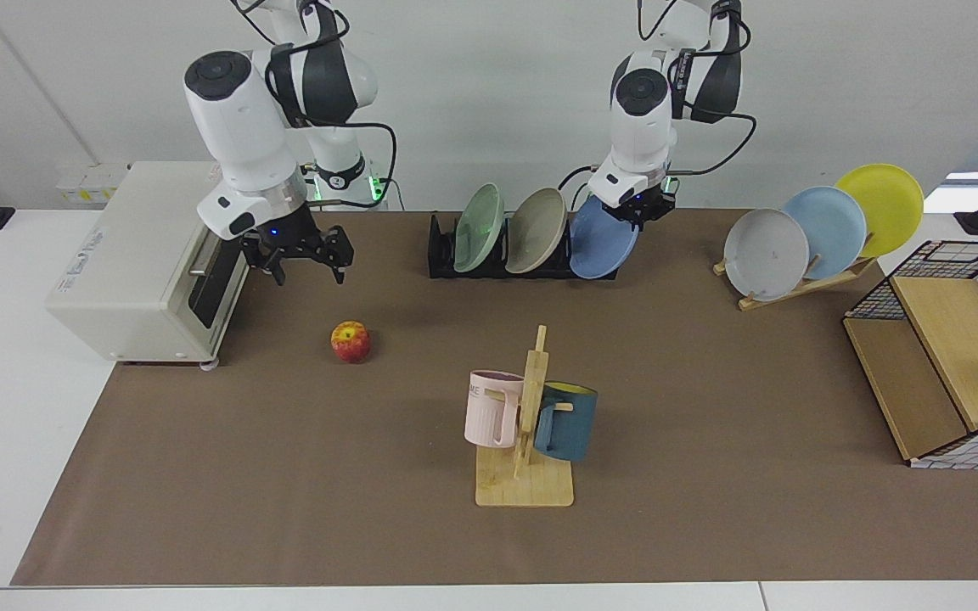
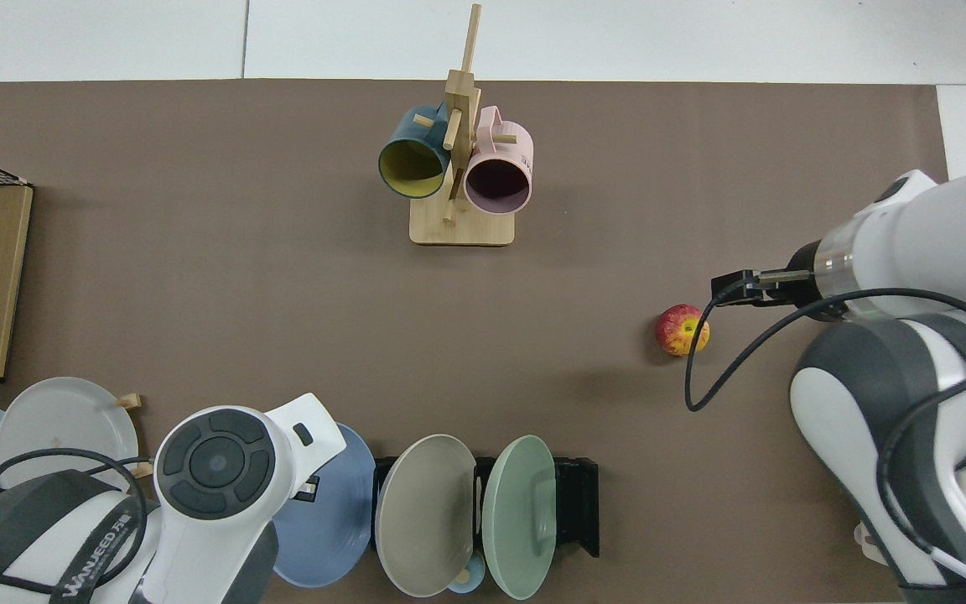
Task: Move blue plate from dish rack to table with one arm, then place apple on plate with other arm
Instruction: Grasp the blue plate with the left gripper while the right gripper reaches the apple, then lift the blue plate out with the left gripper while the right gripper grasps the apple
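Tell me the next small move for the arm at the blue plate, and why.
Probably lift the blue plate a little further, up and clear of the rack. The left claw sits at the plate's top rim, while the plate's lower edge still looks to be at the rack's end. The right claw hangs open near the apple.

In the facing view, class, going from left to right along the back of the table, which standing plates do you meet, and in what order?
Green plate → beige plate → blue plate, with the left pincer at its top edge → grey-white plate → sky-blue plate → yellow plate.
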